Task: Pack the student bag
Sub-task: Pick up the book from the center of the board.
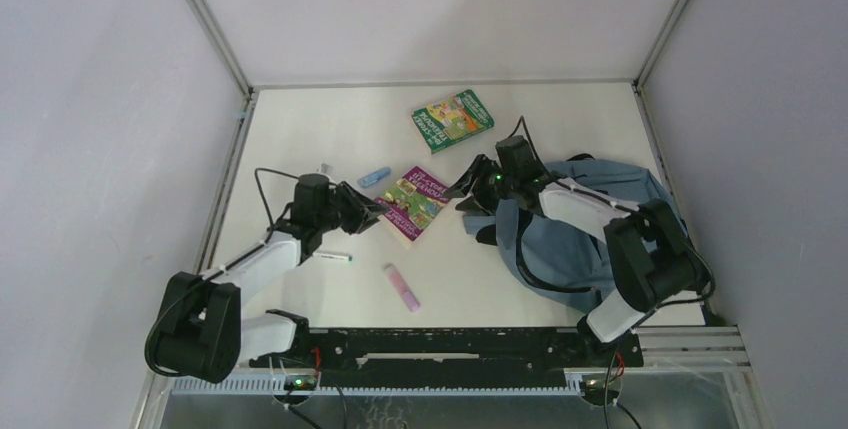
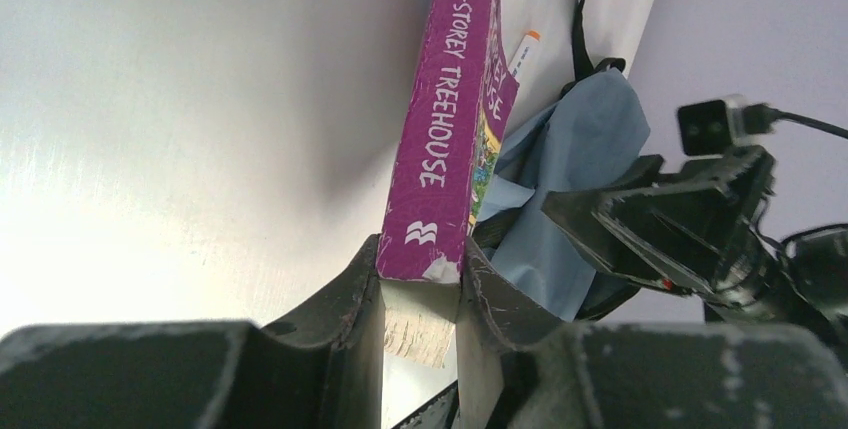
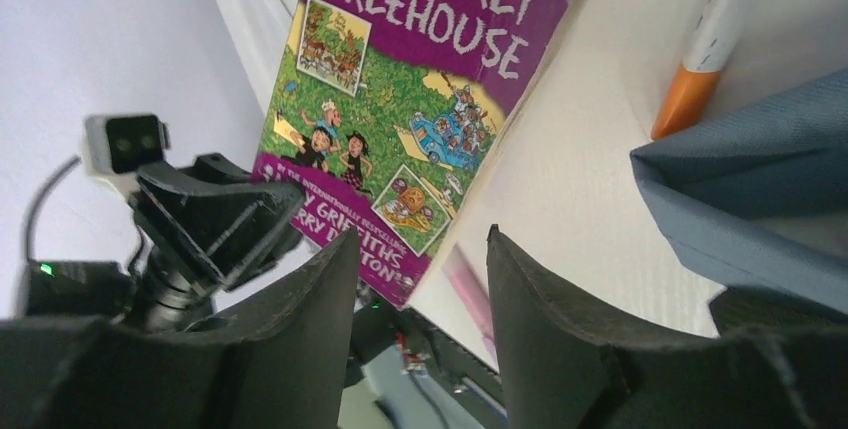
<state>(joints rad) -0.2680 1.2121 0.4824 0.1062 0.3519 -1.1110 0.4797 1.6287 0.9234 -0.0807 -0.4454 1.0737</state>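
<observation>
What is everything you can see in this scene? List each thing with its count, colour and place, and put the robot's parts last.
student bag: one, dusty blue with black straps, right side of the table, under the right arm
purple book: one, purple with a green picture cover, table centre, one corner clamped
green book: one, green, far centre
pale blue stick-shaped item: one, left of the purple book
pink stick-shaped item: one, near centre
white pen: one, green-tipped, beside the left arm
orange-tipped marker: one, white and orange, by the bag's edge
table: one, white
left end effector: one, black, shut on the purple book
right end effector: one, black, open, empty, between book and bag
</observation>
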